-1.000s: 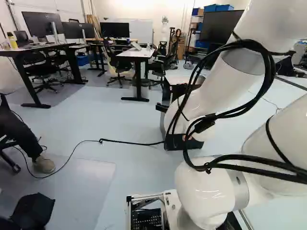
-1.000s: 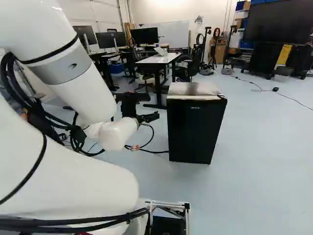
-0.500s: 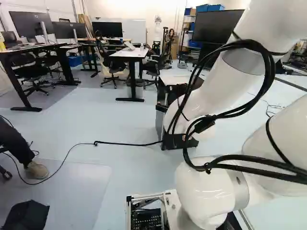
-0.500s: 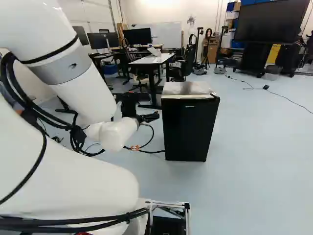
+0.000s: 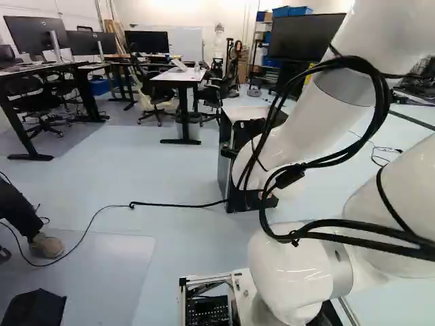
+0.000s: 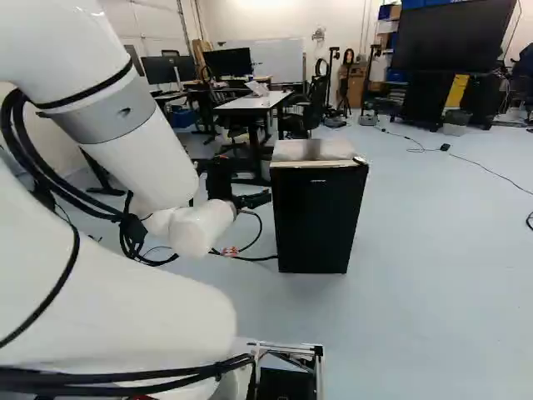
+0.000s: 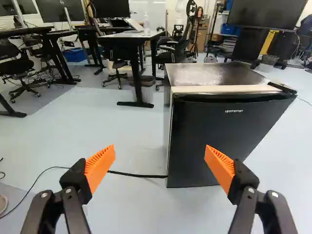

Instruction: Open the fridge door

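My gripper [image 6: 260, 200] is held out at the left of the fridge [image 6: 316, 218] in the right base view. From the wrist, the gripper [image 7: 160, 161] shows its orange pads wide apart, with floor, a cable and part of the fridge in view between them. Ahead stands the small black fridge [image 7: 171, 107], upright, its shut door [image 7: 219, 136] facing the camera, more in line with one finger than with the middle. A black hinge piece [image 7: 282, 87] sits at one top corner of the door. The arm hides part of the fridge [image 5: 224, 163] in the left base view.
A black cable [image 7: 139, 175] runs over the floor to the fridge's foot. Behind stand a white table [image 6: 254, 102], office chairs, desks with monitors and a big screen [image 6: 454, 35]. A person's foot [image 5: 46, 246] rests on the floor at the left base view's left.
The base has turned to the right: fridge, tables and cable all shift left in both base views. Against the joint at their foot, the arm keeps its pose.
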`<state>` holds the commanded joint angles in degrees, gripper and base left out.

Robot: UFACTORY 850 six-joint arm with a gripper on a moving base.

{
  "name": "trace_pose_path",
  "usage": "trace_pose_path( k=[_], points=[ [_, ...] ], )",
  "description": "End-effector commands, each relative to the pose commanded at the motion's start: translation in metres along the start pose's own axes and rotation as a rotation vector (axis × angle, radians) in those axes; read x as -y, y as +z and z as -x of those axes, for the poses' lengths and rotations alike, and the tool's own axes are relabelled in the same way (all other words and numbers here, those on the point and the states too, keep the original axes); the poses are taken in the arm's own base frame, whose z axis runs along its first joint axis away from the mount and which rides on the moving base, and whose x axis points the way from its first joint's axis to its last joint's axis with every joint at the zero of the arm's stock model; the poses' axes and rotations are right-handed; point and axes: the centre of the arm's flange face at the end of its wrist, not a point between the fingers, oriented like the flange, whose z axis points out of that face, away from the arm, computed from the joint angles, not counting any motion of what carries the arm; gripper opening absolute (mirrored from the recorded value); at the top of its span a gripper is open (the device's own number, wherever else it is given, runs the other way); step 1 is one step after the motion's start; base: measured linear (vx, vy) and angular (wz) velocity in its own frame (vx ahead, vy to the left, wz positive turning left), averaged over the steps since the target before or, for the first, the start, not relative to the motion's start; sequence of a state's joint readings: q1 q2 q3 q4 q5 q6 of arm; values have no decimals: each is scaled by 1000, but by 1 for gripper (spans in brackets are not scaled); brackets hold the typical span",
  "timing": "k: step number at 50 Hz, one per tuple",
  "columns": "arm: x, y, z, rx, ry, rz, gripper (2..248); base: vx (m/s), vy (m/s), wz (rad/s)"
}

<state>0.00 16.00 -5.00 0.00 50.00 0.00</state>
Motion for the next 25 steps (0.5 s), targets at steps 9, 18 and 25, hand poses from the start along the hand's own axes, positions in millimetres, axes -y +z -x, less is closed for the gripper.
trace_pose_path(
  k=[9, 18, 25],
  points=[
    [0, 0, 0, 0, 0, 0, 247, 0, -12, -58],
    [0, 0, 0, 0, 0, 0, 247, 0, -15, -73],
    [0, 0, 0, 0, 0, 0, 247, 1, -13, -69]
  ],
)
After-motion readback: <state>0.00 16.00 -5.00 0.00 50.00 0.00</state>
